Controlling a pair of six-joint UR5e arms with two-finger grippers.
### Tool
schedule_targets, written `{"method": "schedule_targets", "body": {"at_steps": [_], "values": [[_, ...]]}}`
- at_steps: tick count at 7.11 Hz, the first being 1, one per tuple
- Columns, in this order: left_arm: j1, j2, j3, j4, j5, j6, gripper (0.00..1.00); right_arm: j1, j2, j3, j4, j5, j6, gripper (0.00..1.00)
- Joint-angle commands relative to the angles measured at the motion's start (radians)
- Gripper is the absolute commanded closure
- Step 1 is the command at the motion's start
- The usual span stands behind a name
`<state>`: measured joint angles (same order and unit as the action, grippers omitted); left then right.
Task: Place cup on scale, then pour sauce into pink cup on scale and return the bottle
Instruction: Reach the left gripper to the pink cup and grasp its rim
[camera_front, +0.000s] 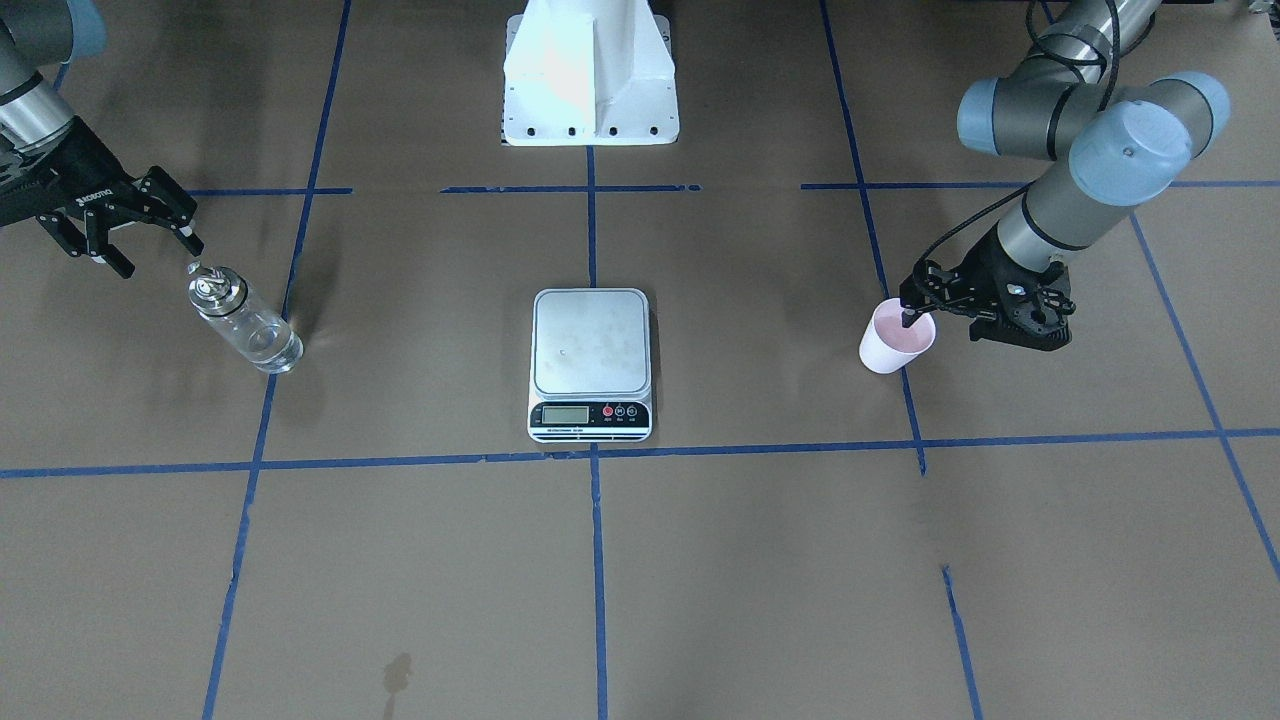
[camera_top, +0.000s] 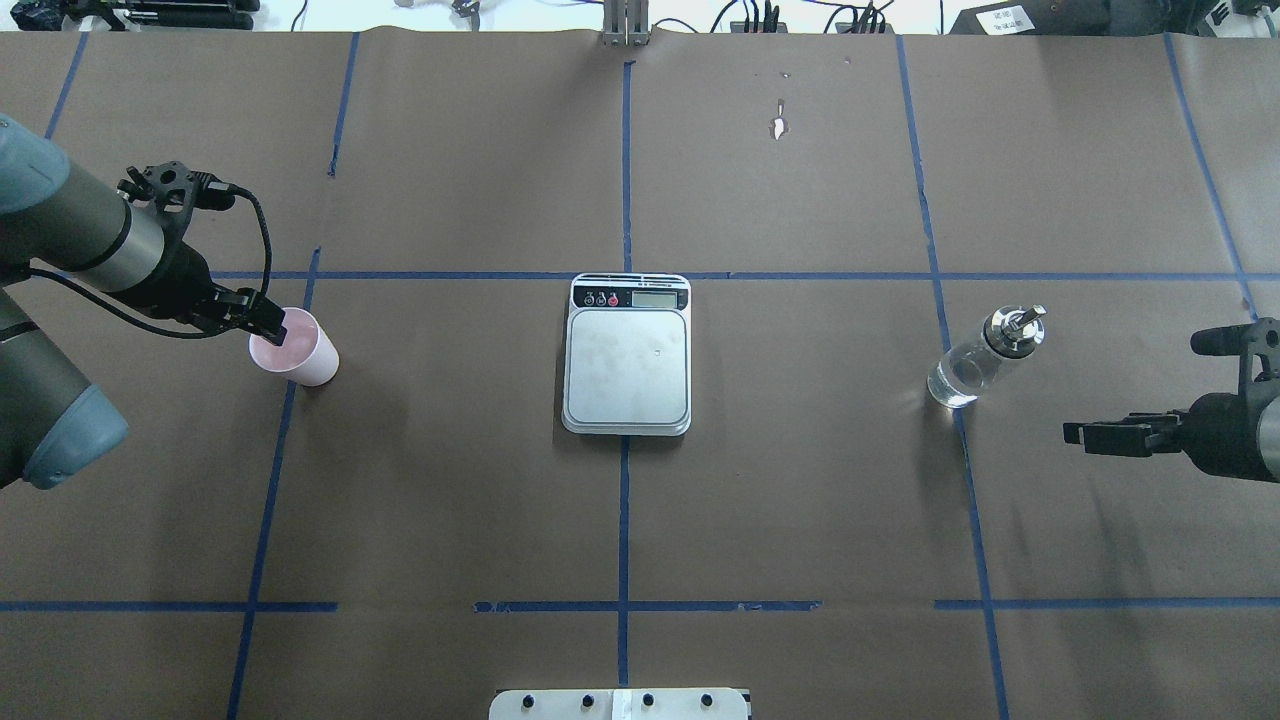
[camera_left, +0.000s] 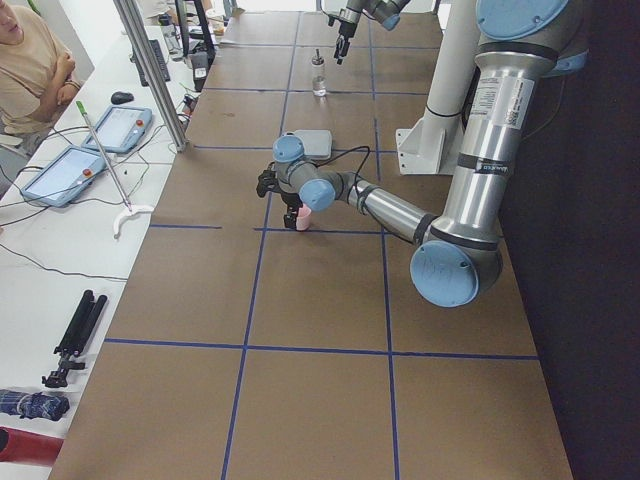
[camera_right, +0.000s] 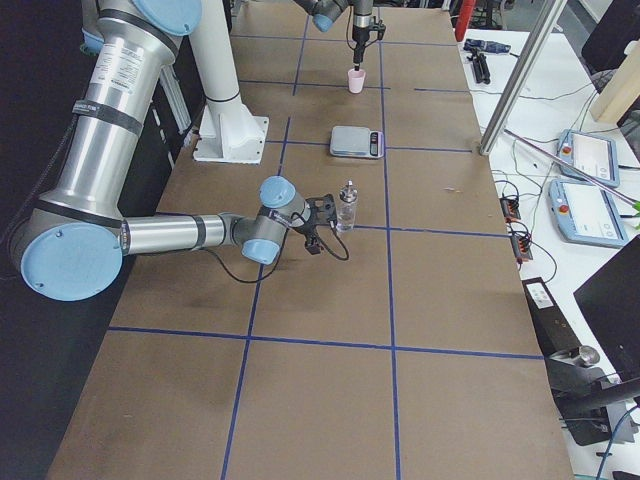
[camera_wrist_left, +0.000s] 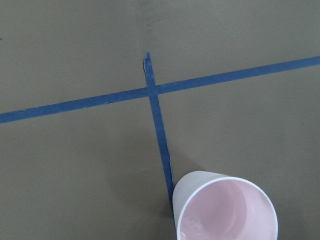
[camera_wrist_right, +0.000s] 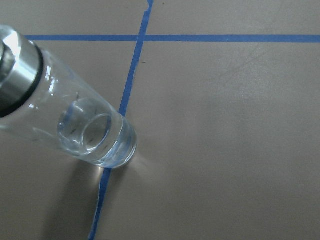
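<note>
The pale pink cup (camera_front: 893, 345) stands upright on the brown paper, well off to the robot's left of the scale (camera_front: 590, 345). My left gripper (camera_front: 925, 318) hangs over the cup, looks open, and has one fingertip (camera_front: 908, 319) dipped inside the rim. The left wrist view shows the cup (camera_wrist_left: 225, 210) and no fingers. The clear bottle (camera_front: 245, 320) with its silver pourer cap stands on the robot's right; clear sauce shows near its base (camera_wrist_right: 97, 135). My right gripper (camera_front: 155, 255) is open and empty just behind the cap. The scale's platform (camera_top: 627, 365) is bare.
The white robot base (camera_front: 590, 80) stands behind the scale. Blue tape lines (camera_front: 595, 560) cross the paper. A small stain (camera_front: 397, 672) marks the operators' side. A side bench with tablets (camera_left: 70, 170), a metal post (camera_left: 150, 70) and a seated person (camera_left: 30, 60) lie beyond the table edge.
</note>
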<state>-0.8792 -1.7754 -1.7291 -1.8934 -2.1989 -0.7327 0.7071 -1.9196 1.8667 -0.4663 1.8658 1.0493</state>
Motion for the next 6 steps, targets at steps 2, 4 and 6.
{"method": "schedule_targets", "body": {"at_steps": [2,4,6], "values": [[0.011,-0.001,0.02,-0.001,0.002,0.001,0.52,0.0,0.001,0.0,0.002,0.001,0.0,0.0],[0.011,-0.007,0.02,-0.001,-0.002,-0.004,1.0,0.002,-0.001,0.0,0.0,-0.002,0.0,0.0],[0.011,-0.018,-0.013,0.011,-0.013,-0.034,1.0,0.0,-0.001,0.0,0.002,-0.002,0.0,0.0]]}}
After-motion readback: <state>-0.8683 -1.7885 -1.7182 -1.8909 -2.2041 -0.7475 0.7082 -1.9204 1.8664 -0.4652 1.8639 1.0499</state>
